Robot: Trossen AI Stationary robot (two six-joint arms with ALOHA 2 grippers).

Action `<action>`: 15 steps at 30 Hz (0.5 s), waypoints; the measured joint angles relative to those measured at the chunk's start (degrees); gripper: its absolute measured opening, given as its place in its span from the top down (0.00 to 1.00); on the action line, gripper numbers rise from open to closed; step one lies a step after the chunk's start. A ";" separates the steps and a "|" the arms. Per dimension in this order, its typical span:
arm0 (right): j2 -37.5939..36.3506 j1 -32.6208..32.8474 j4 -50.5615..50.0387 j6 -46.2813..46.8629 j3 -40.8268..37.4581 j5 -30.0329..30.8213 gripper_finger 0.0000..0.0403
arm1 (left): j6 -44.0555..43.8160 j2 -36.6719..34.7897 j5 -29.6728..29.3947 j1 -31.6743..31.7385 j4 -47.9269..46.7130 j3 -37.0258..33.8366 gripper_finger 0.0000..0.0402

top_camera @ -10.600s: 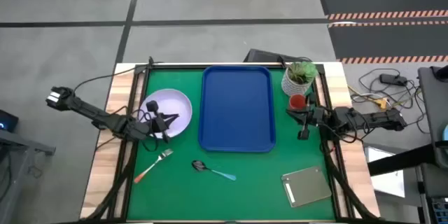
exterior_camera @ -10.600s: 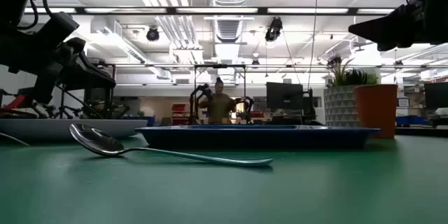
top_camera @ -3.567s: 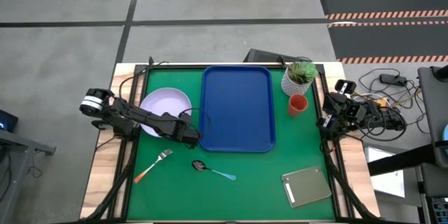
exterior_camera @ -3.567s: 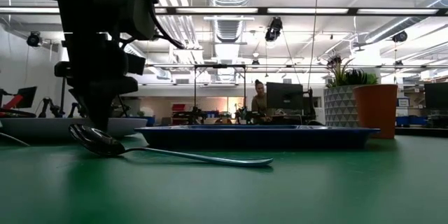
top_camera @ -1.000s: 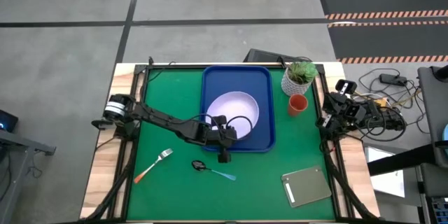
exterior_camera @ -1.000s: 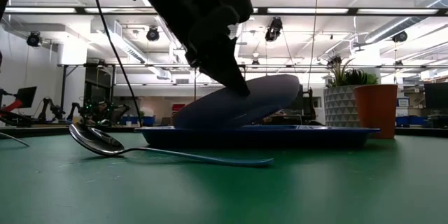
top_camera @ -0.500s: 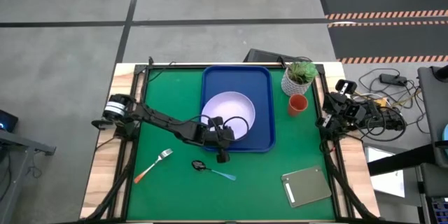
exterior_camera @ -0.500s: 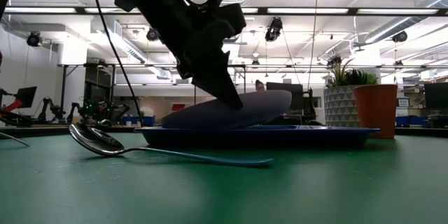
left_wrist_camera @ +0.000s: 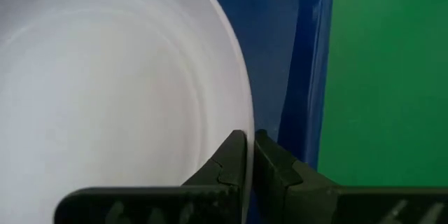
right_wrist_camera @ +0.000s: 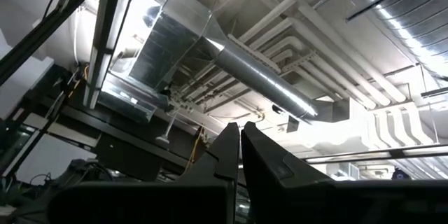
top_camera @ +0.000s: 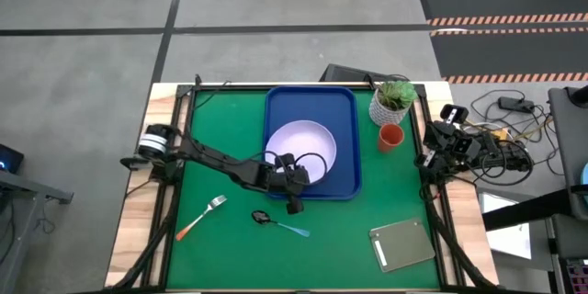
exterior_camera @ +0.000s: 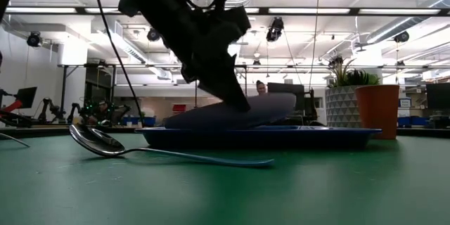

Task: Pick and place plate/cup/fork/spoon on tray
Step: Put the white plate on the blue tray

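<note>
On the green table (top_camera: 230,253), nearest the front edge, a grey slab (top_camera: 402,244) lies toward the right corner. Just behind it in depth, the spoon (top_camera: 279,224) rests on the mat with its blue handle pointing right, and the fork (top_camera: 201,217) lies well to its left, orange handle toward the front.

Next comes the left gripper (top_camera: 292,182), reaching in from the left side to the front edge of the tray (top_camera: 346,184). Its fingers (left_wrist_camera: 234,155) are pinched on the rim of the plate (top_camera: 301,147). The plate is inside the tray, over its front half; in the low view it sits tilted (exterior_camera: 242,112), the gripped side raised above the tray rim (exterior_camera: 330,135), the far side lower.

To the right of the tray stands the cup (top_camera: 391,137), upright on the mat, with a potted plant (top_camera: 393,100) just behind it.

The right gripper (right_wrist_camera: 240,147) waits off the table's right edge, pointed up at the ceiling, its fingers pressed together with nothing between them.
</note>
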 joint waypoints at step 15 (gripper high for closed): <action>0.00 -0.02 0.02 -0.02 0.00 1.49 0.98 | -2.40 0.40 -0.24 0.46 5.82 -3.11 1.00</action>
